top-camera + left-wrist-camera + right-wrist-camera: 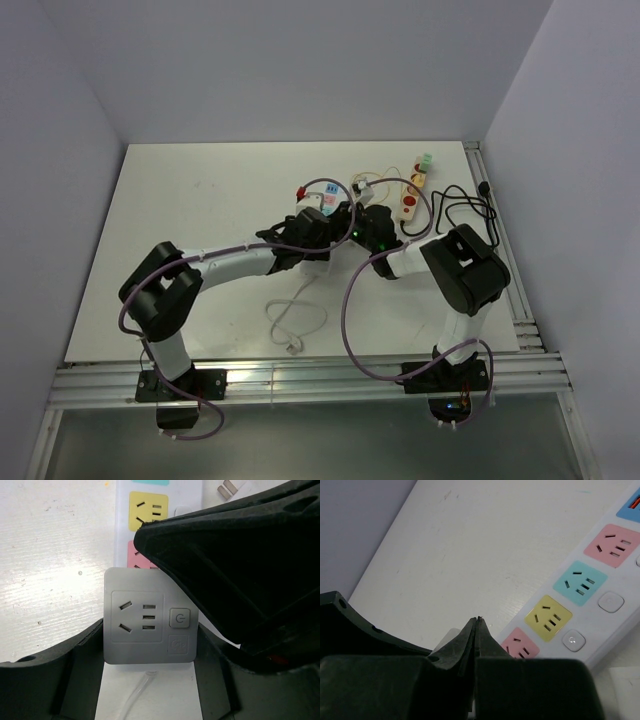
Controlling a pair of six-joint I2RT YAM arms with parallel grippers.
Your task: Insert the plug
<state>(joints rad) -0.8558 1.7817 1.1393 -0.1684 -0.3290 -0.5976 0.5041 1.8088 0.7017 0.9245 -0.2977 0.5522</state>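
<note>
As left claw [149, 647] grips, grey plug [137, 612] sits between fingers [60, 680] — touching both.

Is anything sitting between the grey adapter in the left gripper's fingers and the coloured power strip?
No. The shut right gripper hangs nearer the camera than the grey adapter, covering much of the power strip's nearest pink socket in the left wrist view. The yellow socket next along shows partly covered.

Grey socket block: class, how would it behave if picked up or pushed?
The grey socket block is probably stiff: a moulded square with crisp edges. Its smooth faces may slip. Flat and boxy, it should slide rather than roll.
</note>
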